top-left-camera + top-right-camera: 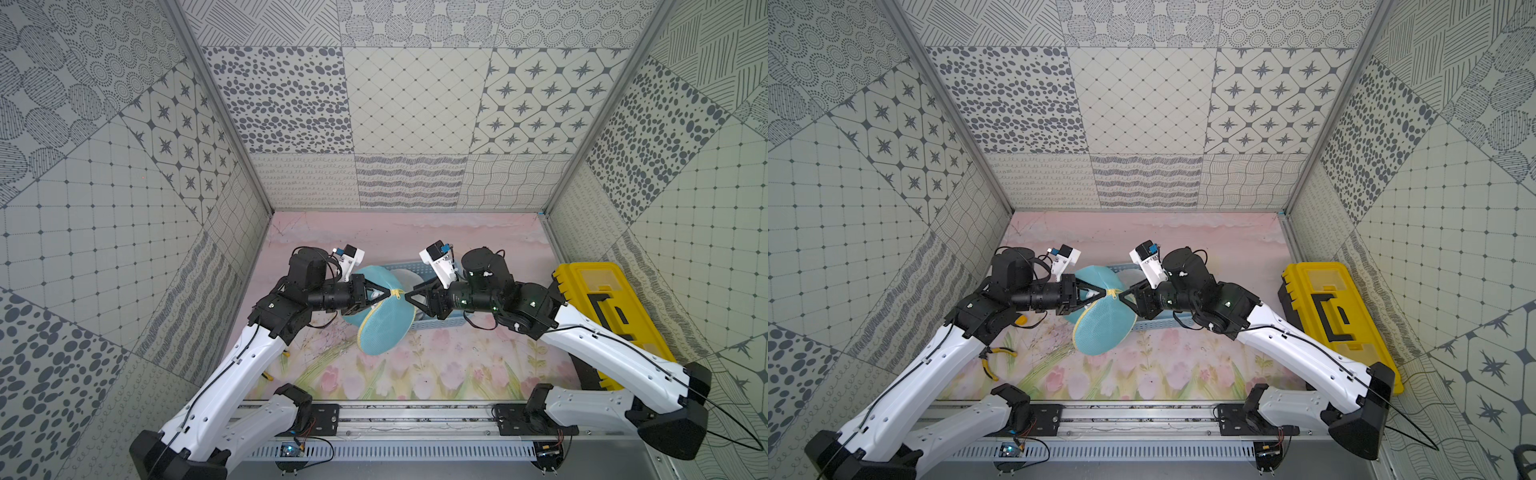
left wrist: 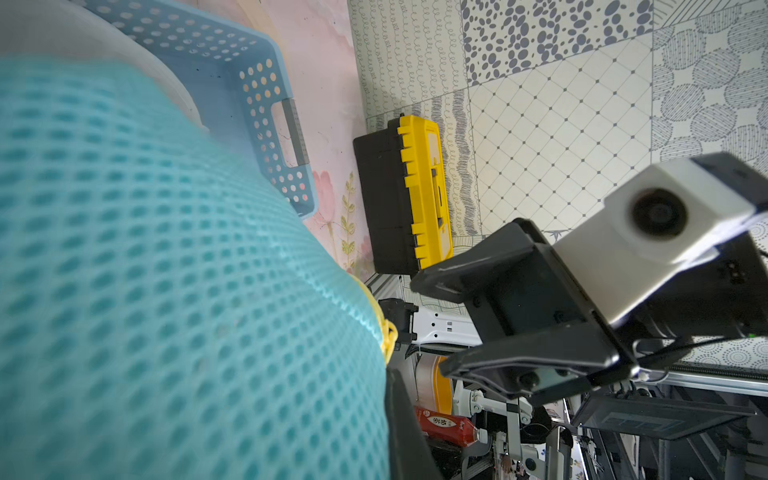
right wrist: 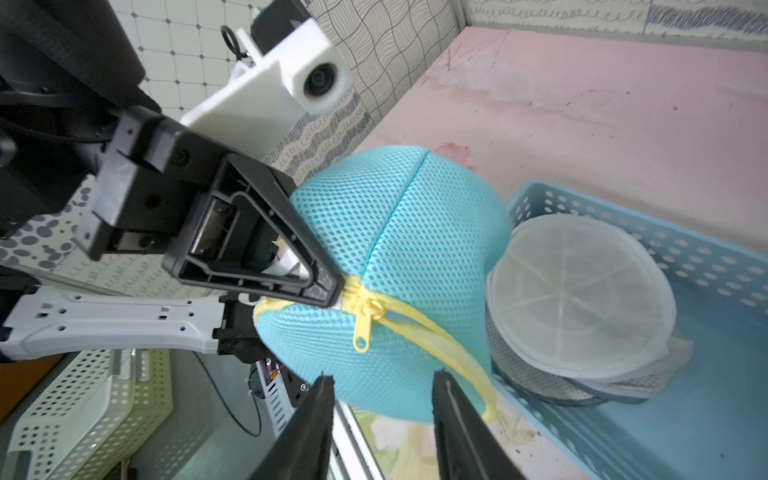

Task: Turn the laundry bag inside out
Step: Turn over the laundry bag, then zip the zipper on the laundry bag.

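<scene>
Teal laundry bag (image 3: 399, 249) pinched at zipper (image 3: 366, 318) by left jaws; right jaws parted

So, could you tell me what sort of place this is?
Probably a robot test cell, not a home: patterned panels wall in the table, two arms share a rail, and a toolbox and basket sit as props.

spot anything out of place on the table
Yellow-handled pliers lie loose on the mat beneath the left arm, far from the yellow toolbox; they have no part in the laundry bag work. Nothing looks spilled or damaged.
</scene>
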